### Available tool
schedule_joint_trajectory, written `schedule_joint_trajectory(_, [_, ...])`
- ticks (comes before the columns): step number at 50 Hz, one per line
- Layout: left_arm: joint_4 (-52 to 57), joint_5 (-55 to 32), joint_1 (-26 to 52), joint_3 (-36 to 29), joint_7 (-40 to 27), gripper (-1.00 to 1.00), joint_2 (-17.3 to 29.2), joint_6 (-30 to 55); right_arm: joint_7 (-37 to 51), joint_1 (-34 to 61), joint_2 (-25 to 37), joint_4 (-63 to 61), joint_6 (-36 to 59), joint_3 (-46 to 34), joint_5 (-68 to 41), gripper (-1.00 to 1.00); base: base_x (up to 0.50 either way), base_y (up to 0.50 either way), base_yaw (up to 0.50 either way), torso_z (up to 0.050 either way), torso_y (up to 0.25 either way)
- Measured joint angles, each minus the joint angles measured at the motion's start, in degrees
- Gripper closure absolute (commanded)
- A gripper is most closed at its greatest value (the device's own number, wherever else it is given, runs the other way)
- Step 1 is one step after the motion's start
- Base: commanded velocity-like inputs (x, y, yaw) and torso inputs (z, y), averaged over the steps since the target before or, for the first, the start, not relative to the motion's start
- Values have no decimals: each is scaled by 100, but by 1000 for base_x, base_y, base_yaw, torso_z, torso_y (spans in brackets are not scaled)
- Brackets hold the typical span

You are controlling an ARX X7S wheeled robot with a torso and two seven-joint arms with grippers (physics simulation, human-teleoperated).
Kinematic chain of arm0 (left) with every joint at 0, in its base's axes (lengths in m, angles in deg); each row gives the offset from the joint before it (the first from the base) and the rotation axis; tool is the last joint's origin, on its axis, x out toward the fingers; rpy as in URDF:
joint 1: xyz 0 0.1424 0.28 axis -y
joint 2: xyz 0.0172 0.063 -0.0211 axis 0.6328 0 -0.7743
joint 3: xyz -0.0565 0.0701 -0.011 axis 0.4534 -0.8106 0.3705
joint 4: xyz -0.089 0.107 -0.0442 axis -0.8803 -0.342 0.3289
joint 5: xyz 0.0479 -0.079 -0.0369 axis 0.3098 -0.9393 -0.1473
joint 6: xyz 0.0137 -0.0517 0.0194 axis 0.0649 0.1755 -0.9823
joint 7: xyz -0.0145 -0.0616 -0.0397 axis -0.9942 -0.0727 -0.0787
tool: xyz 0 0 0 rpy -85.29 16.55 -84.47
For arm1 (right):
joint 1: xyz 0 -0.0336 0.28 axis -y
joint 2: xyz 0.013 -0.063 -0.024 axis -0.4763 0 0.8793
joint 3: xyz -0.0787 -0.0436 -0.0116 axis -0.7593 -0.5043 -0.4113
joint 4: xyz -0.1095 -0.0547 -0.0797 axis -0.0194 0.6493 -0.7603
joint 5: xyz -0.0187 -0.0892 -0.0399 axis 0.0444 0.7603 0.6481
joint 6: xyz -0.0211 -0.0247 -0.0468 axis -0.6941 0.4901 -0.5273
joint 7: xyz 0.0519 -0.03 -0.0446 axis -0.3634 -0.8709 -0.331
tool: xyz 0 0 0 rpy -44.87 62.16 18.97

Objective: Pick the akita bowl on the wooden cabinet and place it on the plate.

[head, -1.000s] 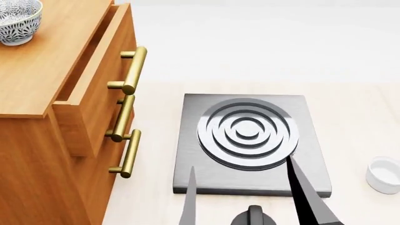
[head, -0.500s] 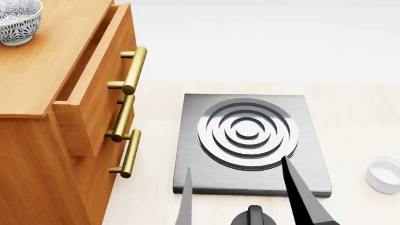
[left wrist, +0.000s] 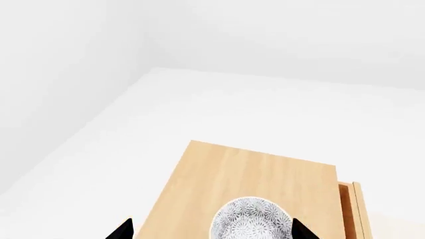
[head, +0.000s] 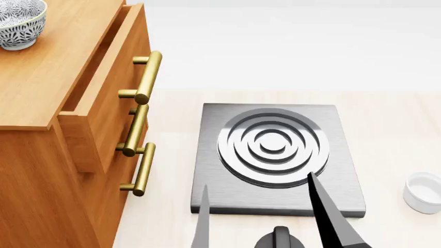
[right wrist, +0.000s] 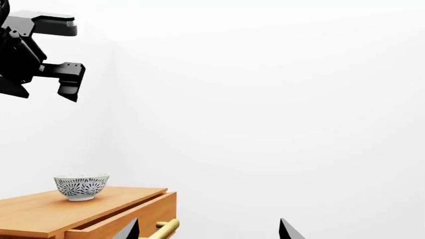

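Observation:
The akita bowl (head: 17,23), white with a blue-grey leaf pattern, stands upright on top of the wooden cabinet (head: 62,77) at the far left. The left wrist view looks straight down on the bowl (left wrist: 252,219); my left gripper (left wrist: 211,231) is open, well above it and touching nothing. From the right wrist view, the left gripper (right wrist: 41,92) hangs high over the bowl (right wrist: 81,186). My right gripper (head: 257,182) is open and empty, raised, to the right of the cabinet (right wrist: 99,206). The plate is out of view.
The cabinet's top drawer (head: 103,103) is pulled out a little, and brass handles (head: 141,77) stick out to the right. A grey slab with raised concentric rings (head: 276,150) lies on the light floor. A small plain white cup (head: 422,192) stands at the right edge.
In the head view my right gripper's fingers have shifted slightly to the left. The bowl and cabinet have not moved.

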Motion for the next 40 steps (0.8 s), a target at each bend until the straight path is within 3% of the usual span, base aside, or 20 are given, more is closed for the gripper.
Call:
schedule_joint_trajectory(18, [0,-10,-108,-217,33,-100,72,-7,10,21,11,15,-15,-40,9,-100,0,0,0,0,0])
schedule_joint_trajectory(33, [3,-37,-197,-278,38,-100,101,-67,28,39,28,11,-22,-66,8,-100,0,0,0,0,-240])
schedule_joint_trajectory(40, [-3,-37,-263,-351,161,-100,107,37,38,45,31,8,-20,-79,12,-100,0,0,0,0,0])
